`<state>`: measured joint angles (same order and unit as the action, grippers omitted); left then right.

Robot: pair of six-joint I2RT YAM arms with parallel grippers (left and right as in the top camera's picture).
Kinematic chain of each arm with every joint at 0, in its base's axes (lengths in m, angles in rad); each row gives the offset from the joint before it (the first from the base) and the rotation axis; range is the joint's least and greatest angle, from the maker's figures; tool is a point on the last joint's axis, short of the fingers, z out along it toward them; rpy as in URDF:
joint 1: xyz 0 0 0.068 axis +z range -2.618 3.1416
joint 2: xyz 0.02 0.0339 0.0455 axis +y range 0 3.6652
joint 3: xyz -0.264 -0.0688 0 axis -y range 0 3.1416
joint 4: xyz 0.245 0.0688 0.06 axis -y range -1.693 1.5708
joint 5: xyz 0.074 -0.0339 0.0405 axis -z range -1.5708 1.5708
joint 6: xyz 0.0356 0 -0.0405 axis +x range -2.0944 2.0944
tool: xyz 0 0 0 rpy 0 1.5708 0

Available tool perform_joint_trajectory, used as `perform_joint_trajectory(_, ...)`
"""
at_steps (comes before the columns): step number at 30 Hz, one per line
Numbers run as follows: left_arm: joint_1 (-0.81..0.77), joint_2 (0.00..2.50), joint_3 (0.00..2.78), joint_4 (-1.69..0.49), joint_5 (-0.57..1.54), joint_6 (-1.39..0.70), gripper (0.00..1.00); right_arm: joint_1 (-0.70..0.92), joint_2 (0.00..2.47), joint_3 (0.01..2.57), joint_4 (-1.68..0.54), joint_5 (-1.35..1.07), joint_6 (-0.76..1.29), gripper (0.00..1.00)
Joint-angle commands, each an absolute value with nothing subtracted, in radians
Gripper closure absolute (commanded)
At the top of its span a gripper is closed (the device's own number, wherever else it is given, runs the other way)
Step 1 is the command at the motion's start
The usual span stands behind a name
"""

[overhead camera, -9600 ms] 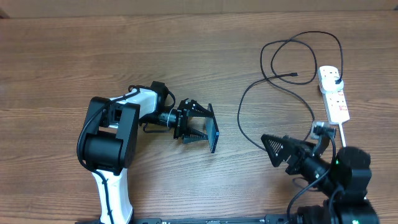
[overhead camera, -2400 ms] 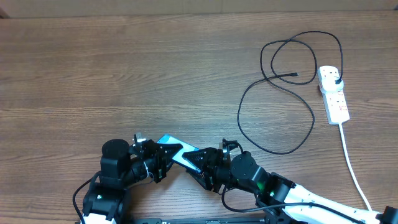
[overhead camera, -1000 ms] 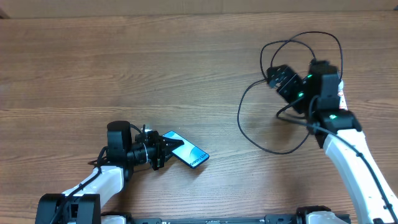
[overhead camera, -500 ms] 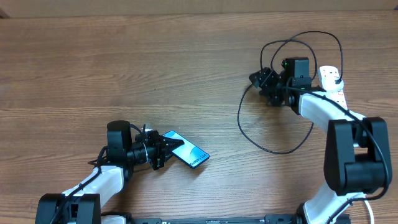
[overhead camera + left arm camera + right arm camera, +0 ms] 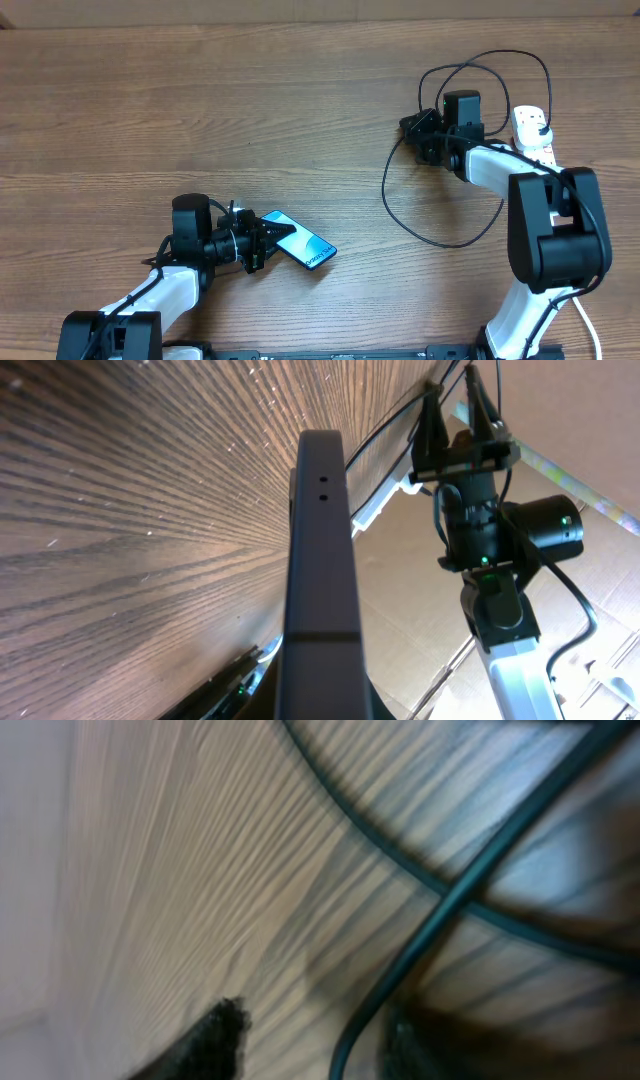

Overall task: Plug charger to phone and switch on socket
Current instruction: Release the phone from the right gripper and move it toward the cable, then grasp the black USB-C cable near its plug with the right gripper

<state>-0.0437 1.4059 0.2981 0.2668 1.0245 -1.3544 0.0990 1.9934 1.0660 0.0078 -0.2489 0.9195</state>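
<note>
The phone, blue screen up, lies tilted at the lower left with my left gripper shut on its near end. In the left wrist view its dark edge runs up the middle. The charger sprawls in black loops at the right, and its plug sits in the white socket, which my right arm partly covers. My right gripper is low over the loops, open. In the blurred right wrist view a strand of the charger passes between the fingertips, close to the right-hand one. The connector tip is hidden.
The wooden table stretches bare to the left and back. The right forearm lies across the charger loops toward the socket. Cardboard walls stand beyond the table's far edge.
The right gripper has come down onto the charger loops and its jaws have narrowed round a strand. The left gripper and the phone have moved lower.
</note>
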Motion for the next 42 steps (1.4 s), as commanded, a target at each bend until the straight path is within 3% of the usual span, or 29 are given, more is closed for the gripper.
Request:
perform_joint_trajectory(1,-0.041,1.406,0.319,0.274,1.047,-1.365,0.96,0.103,2.023,1.075,0.046,-0.237,0.866,0.79)
perform_joint_trajectory(3,-0.041,1.406,0.319,0.274,1.048,-1.365,0.96,0.103,2.022,1.075,0.044,-0.319,0.806,0.94)
perform_joint_trajectory(4,-0.041,1.406,0.319,0.274,1.048,-1.365,0.96,0.103,2.02,1.075,0.041,-0.36,0.788,0.96)
perform_joint_trajectory(7,-0.041,1.406,0.319,0.274,1.052,-1.365,0.96,0.106,1.992,1.075,0.015,-0.493,0.707,0.96)
perform_joint_trajectory(10,-0.041,1.406,0.319,0.274,1.069,-1.365,0.96,0.126,1.905,1.075,-0.156,-0.505,0.596,0.96)
perform_joint_trajectory(13,-0.041,1.406,0.319,0.274,1.075,-1.365,0.96,0.172,1.801,1.075,-0.553,-0.445,0.533,0.96)
perform_joint_trajectory(16,-0.041,1.406,0.319,0.274,1.069,-1.365,0.96,0.236,1.795,1.074,-0.73,-0.443,0.426,0.96)
perform_joint_trajectory(19,-0.041,1.406,0.319,0.274,1.067,-1.365,0.96,0.336,1.795,1.065,-0.809,-0.266,0.415,0.73)
perform_joint_trajectory(21,-0.041,1.406,0.319,0.274,1.068,-1.365,0.96,0.375,1.795,1.066,-0.8,-0.144,0.419,0.41)
perform_joint_trajectory(25,-0.041,1.406,0.319,0.274,1.074,-1.365,0.95,0.391,1.795,1.069,-0.723,-0.032,0.454,0.19)
perform_joint_trajectory(29,-0.041,1.406,0.319,0.274,1.074,-1.365,0.96,0.382,1.795,1.069,-0.635,0.109,0.501,0.11)
perform_joint_trajectory(31,-0.041,1.406,0.319,0.274,1.073,-1.365,0.96,0.382,1.795,1.069,-0.604,0.144,0.501,0.01)
perform_joint_trajectory(32,-0.041,1.406,0.319,0.274,1.069,-1.365,0.96,0.382,1.795,1.069,-0.599,0.158,0.501,0.0)
perform_joint_trajectory(34,-0.041,1.406,0.319,0.274,1.064,-1.365,0.95,0.387,1.795,1.069,-0.621,0.148,0.513,0.0)
perform_joint_trajectory(38,-0.041,1.406,0.319,0.274,1.054,-1.365,0.94,0.437,1.795,1.069,-0.75,0.044,0.516,0.15)
perform_joint_trajectory(42,-0.041,1.406,0.319,0.274,1.055,-1.365,0.94,0.501,1.795,1.069,-0.802,-0.079,0.463,0.14)
